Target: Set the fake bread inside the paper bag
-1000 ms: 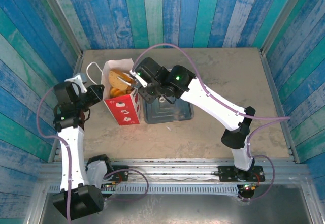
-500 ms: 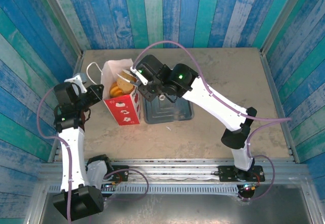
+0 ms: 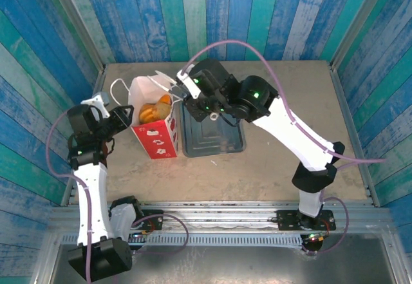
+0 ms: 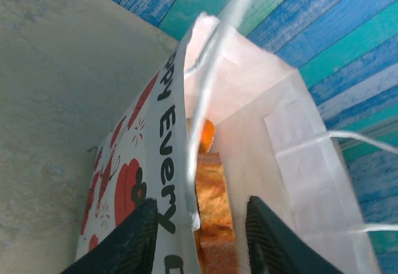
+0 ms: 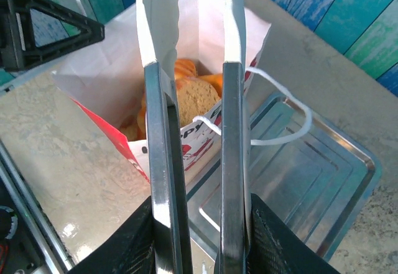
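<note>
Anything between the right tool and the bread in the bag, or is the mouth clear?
Nothing visible blocks it. The paper bag gapes open ahead of the right tool, with the fake bread exposed inside. One cord handle hangs outside the rim, over the tray, beside the path. The left tool straddles the opposite wall.

The paper bag (image 4: 147,138) reads, partly cut off, "PPY Every" — black lettering.

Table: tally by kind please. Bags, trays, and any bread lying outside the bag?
paper bag: 1
metal tray: 1
fake bread outside the bag: 0 (what shows is heaped inside the bag, too overlapped to count)
Total: 2
</note>
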Available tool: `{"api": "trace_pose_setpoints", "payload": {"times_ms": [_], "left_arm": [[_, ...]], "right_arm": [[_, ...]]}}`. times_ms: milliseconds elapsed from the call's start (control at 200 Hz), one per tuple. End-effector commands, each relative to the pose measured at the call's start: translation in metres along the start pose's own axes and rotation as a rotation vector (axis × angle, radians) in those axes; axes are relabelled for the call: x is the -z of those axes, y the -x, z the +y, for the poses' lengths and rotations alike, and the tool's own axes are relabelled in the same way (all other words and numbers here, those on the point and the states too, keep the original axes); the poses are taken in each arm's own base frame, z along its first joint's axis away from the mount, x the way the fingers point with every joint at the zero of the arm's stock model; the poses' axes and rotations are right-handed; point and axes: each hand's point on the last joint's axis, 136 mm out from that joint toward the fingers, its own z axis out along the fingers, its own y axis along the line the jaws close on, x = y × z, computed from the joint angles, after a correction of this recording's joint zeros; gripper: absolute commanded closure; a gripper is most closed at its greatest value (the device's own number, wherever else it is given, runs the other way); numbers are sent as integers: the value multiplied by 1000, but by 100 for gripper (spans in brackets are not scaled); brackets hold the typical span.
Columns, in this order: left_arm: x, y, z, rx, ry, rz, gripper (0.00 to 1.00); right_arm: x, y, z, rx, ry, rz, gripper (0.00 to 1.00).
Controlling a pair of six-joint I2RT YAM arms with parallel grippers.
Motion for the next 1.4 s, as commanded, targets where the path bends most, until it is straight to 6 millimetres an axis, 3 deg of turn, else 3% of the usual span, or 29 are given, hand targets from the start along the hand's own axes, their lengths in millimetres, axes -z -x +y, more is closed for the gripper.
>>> {"api": "trace_pose_setpoints", "payload": {"times_ms": [0,100,280,326,411,606,826,1137,1392], "left_arm": [[20,19,-20,-38,-26,-61,41],[32,28,-29,-64,-17,-98,20],[59,44,-46,-103,-2,-175,0],[67,48,-48,-108,14,-202,5],[81,55,-51,-120,46,-253,6],[108,64,-47,-126,133,-364,6],[129,65,-41,-129,194,-457,6],[119,59,-33,-87,192,-433,6],[114,56,-27,-71,199,-424,6]], "right_arm": [[37,19,-13,-24,-12,-101,64],[54,17,-24,-47,-30,-122,64],[82,0,-54,-108,-97,-152,64],[89,-7,-64,-132,-116,-162,64],[97,-23,-79,-172,-149,-172,64],[86,-78,-106,-228,-218,-130,64],[36,-141,-114,-239,-245,-59,64],[-56,-229,-109,-237,-251,131,64],[-111,-248,-104,-214,-220,195,64]]}}
